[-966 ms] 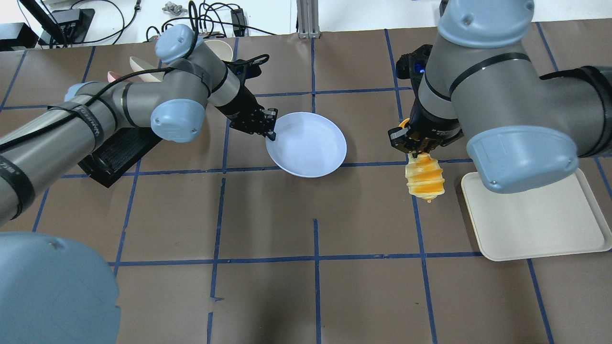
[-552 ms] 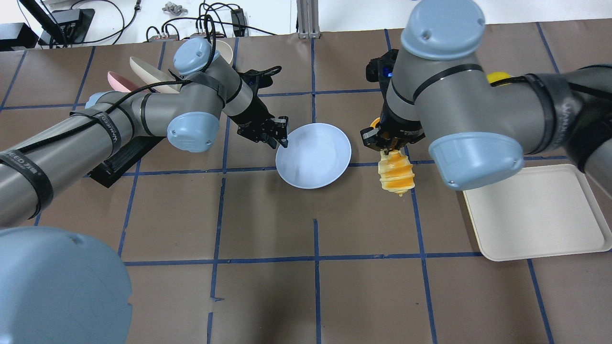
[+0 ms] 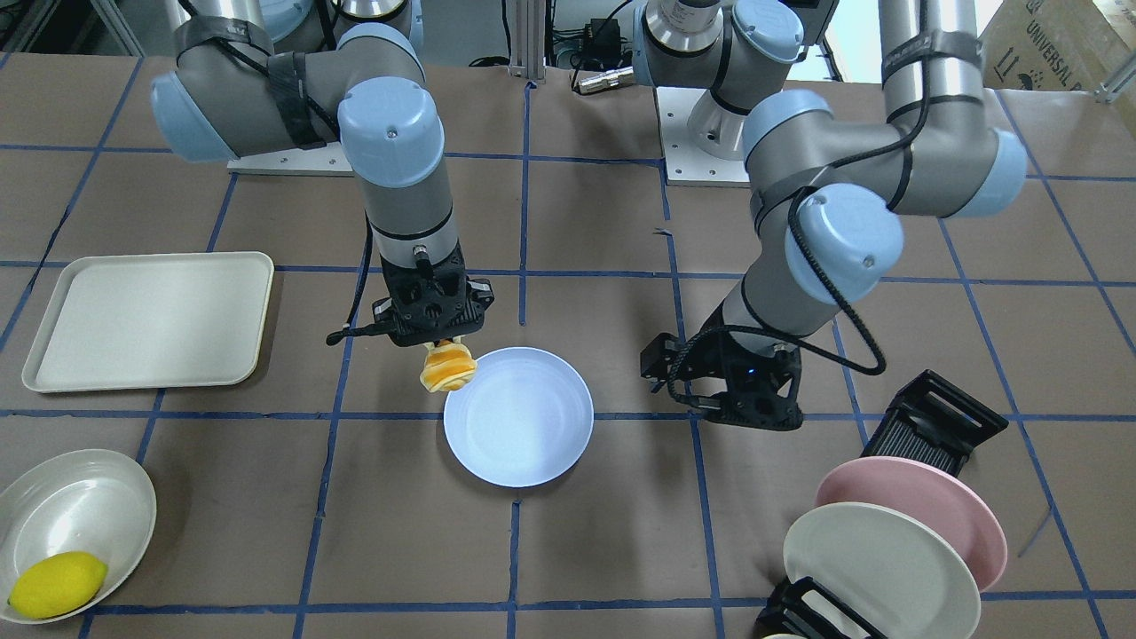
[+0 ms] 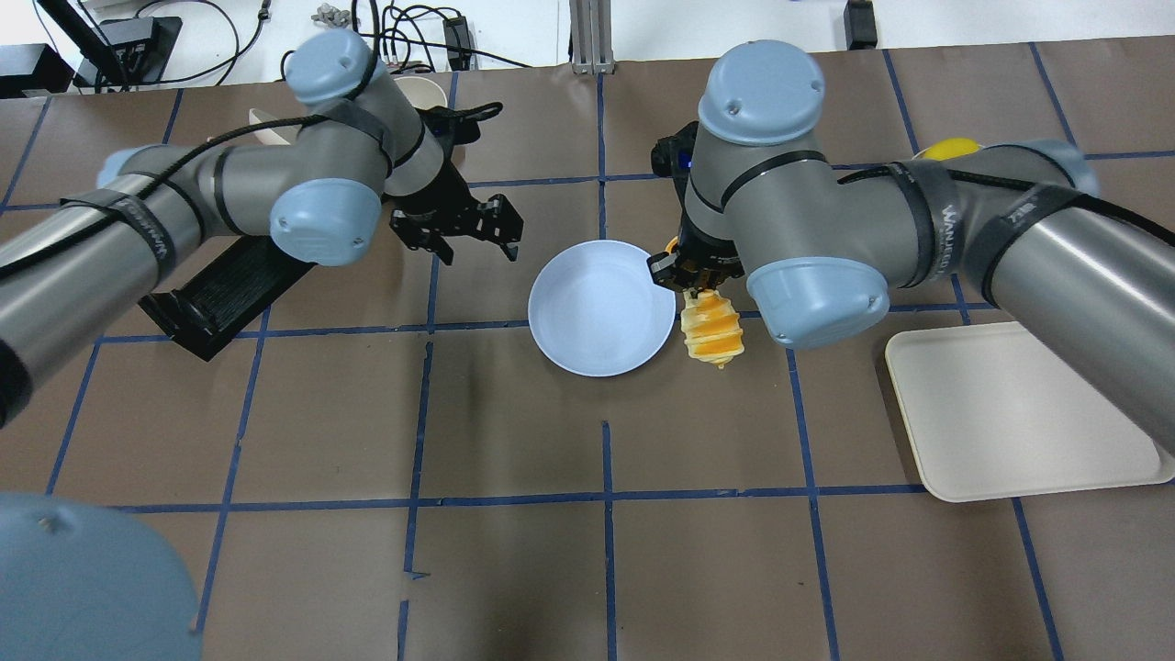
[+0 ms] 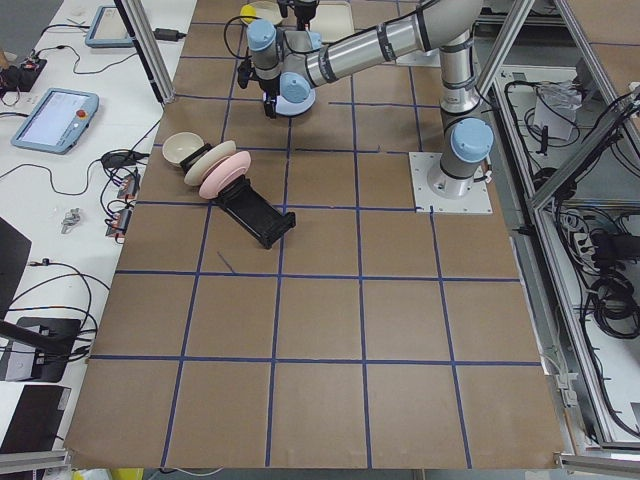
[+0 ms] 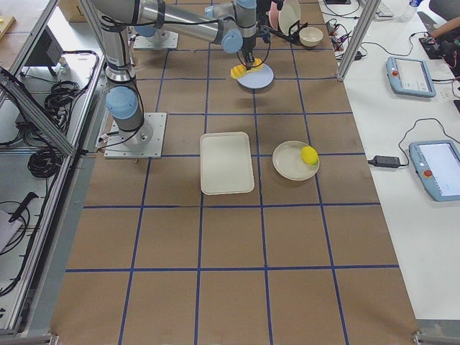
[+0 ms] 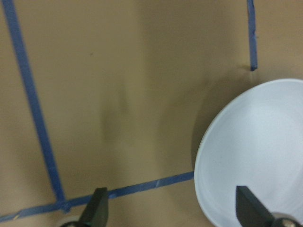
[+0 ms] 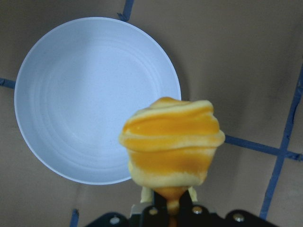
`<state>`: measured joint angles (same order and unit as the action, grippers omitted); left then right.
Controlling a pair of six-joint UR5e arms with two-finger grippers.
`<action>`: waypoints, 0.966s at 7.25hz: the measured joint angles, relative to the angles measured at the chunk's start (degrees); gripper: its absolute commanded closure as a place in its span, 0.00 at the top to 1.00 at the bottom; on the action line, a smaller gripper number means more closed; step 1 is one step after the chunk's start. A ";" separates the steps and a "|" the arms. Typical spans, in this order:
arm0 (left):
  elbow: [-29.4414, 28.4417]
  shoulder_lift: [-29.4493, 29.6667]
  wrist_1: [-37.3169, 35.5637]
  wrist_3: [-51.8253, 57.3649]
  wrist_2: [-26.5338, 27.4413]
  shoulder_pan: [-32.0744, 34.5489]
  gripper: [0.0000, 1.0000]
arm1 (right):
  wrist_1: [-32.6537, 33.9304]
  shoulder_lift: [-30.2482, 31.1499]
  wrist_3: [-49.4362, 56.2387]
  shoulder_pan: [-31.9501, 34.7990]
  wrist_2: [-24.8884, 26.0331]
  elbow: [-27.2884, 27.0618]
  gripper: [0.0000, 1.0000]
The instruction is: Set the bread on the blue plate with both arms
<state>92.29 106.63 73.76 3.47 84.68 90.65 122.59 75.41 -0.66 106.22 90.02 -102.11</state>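
Left claw (image 4: 480, 248) hangs splayed open, pointing down; right claw (image 4: 699, 286) points down, clamped on the bread (image 4: 711, 330).

The bread (image 4: 710, 332), a ridged loaf striped orange-gold and pale cream, is gripped at one end by the right end effector (image 4: 693, 280) and is hung tip-down off the table, at the rim of the blue plate (image 4: 597, 308) on the robot's right side. The plate, round, shallow, pale blue and faintly ringed, is laid flat and upright on the table between the two arms. The left end effector (image 4: 479, 243) is held with its jaws spread wide, near the plate's opposite rim but apart from it.
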 measured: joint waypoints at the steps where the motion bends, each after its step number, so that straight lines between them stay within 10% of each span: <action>1: -2.28 -2.98 5.92 0.03 4.27 -0.51 1.00 | 0.61 -3.00 -0.05 0.88 -0.09 2.37 0.04; 4: -10.43 -9.09 21.10 0.09 12.03 -0.39 1.00 | 0.84 -12.23 -0.13 5.36 -0.05 11.18 0.04; 7: -10.16 -15.28 25.51 0.52 7.43 -0.34 1.00 | 0.40 -16.47 1.71 6.64 0.00 13.62 0.05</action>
<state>82.13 91.35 99.27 3.99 92.10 90.31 123.00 58.94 1.05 112.86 90.02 -88.49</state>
